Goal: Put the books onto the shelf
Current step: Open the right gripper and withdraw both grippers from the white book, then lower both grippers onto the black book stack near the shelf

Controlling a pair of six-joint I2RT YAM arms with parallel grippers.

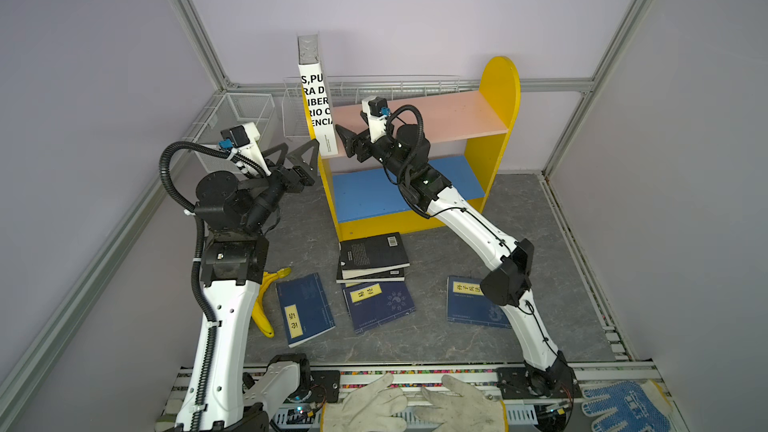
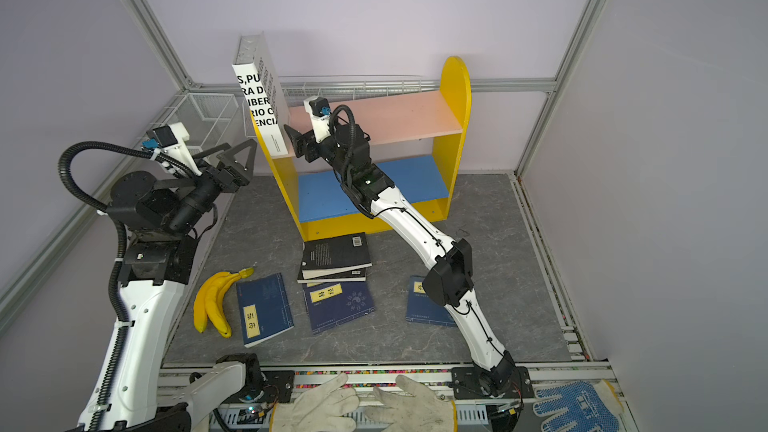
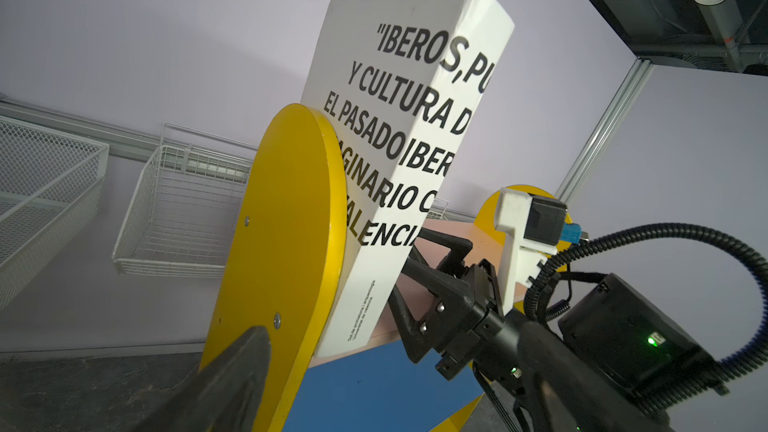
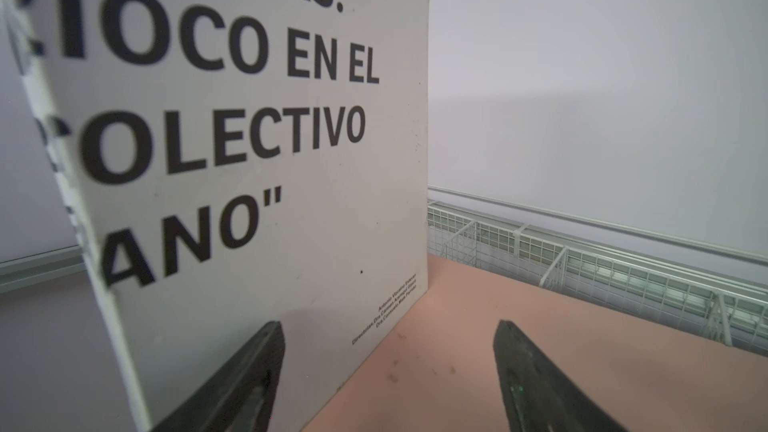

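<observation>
The large white book stands upright on the pink upper board of the yellow shelf, against its left side panel. My right gripper hovers open over that board, beside the book's cover, holding nothing. Left of the side panel my left gripper is open and empty. Two stacked black paperbacks and three navy books lie on the floor.
A banana bunch lies by the left arm's base. White wire baskets stand at the back left, and a long one runs behind the shelf. Work gloves lie on the front rail.
</observation>
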